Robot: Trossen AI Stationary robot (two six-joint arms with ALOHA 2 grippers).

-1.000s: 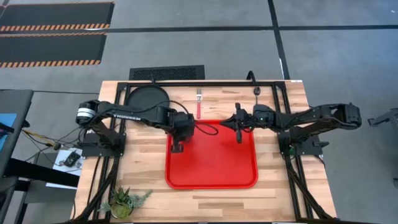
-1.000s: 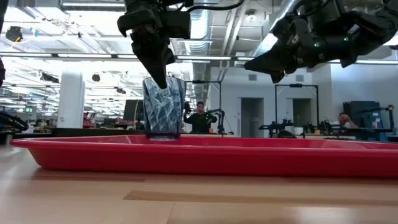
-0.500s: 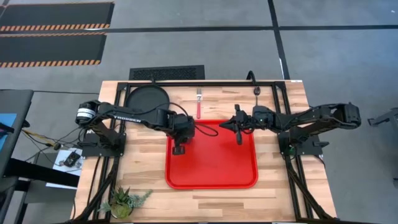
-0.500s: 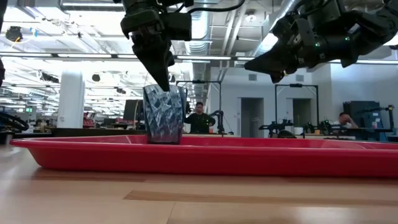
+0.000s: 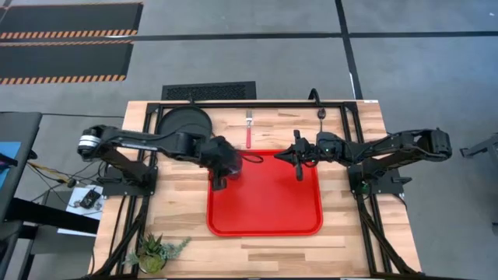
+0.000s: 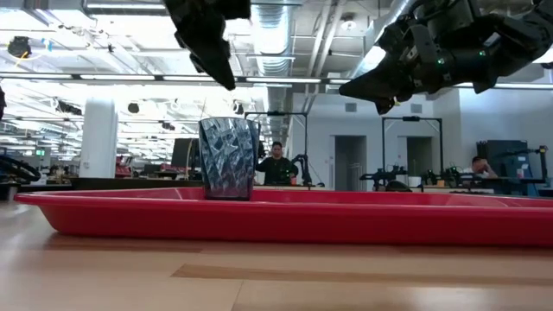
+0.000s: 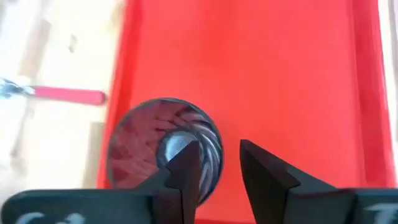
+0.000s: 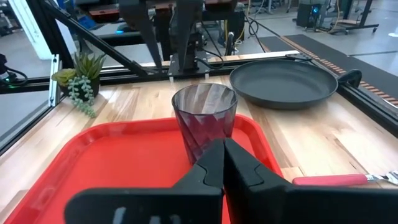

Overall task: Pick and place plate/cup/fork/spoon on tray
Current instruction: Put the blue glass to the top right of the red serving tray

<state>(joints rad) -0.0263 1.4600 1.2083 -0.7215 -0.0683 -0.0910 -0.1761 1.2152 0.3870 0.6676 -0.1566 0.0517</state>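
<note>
- Cup standing upright on its own inside the tray, near the rim at the corner closest to the left arm's side; nothing touches it.
- Left gripper hangs above the cup, its fingers parted by a narrow gap and empty; the cup's mouth sits just below and to one side of the tips, which suggests a release that leaves the cup set down.
- Right gripper hovers over the tray's far edge, fingers pressed together and holding nothing, apparently waiting.
- Plate lies flat on the bare table beyond the left fingers, outside the tray.
- Fork and spoon lie on the wood past the tray's far rim, so three items are not yet placed.
</note>
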